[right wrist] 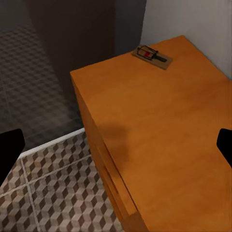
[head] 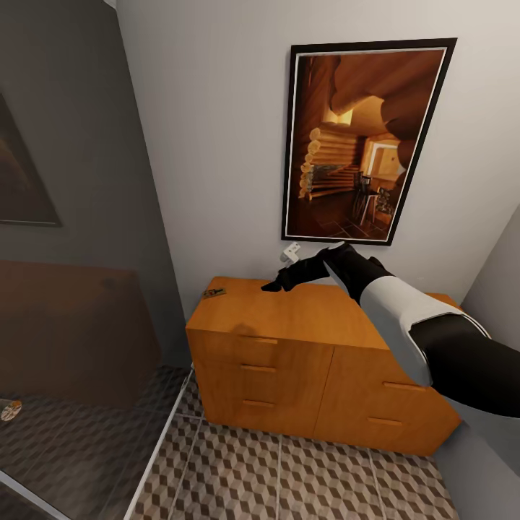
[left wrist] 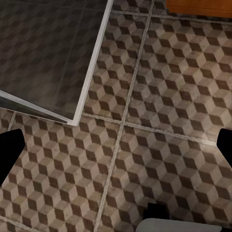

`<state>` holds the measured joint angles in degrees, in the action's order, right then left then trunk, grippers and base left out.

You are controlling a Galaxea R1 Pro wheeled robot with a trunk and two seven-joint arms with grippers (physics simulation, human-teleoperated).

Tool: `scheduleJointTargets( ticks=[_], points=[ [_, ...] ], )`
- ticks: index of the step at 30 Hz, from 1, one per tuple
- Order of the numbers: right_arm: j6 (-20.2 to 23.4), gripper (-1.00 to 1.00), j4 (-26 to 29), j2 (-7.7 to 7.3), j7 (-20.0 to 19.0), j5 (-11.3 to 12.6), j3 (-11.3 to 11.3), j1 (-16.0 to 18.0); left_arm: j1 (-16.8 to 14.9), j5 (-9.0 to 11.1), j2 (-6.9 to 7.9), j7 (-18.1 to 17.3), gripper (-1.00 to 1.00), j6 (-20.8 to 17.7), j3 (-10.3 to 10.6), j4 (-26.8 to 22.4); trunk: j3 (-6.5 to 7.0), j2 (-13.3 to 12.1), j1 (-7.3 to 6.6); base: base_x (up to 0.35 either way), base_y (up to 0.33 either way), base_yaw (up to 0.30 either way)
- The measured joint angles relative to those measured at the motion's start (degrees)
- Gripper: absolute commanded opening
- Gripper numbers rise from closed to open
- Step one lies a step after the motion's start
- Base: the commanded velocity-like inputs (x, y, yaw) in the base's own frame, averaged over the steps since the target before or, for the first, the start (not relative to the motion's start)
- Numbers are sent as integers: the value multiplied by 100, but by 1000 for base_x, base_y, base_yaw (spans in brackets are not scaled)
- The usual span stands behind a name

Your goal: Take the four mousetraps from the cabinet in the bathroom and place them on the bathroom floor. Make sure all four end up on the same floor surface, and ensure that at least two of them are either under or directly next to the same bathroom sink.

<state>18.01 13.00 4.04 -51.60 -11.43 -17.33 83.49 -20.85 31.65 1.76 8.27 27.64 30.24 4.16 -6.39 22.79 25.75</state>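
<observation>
Cabinet (head: 289, 318) drawers closed; one mousetrap (head: 214, 292) on its top, left rear corner. Right gripper (head: 273, 287) spread, empty, above the top. Left gripper (left wrist: 116, 145) spread over bathroom floor (left wrist: 159, 96).

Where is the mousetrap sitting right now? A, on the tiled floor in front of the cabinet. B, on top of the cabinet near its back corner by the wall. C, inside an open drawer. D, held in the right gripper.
B: the mousetrap lies flat on the top of the cabinet at its far corner by the wall, with the right gripper above the cabinet top, apart from it, and the drawers closed.
</observation>
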Motion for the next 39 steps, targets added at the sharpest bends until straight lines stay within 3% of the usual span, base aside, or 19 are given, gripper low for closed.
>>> scheduleJointTargets(
  ticks=[23, 39],
  points=[
    [-33, 100, -84, 6, 7, -2, -10, -2, 0, 3, 3, -231, 100, -1, 0, 0, 0, 1, -2, 183, 0, 0],
    [-33, 100, -85, 15, 15, -2, -9, -1, 0, 6, 3, -248, 100, -1, 0, 0, 0, 0, 0, 36, 0, 0]
  ],
)
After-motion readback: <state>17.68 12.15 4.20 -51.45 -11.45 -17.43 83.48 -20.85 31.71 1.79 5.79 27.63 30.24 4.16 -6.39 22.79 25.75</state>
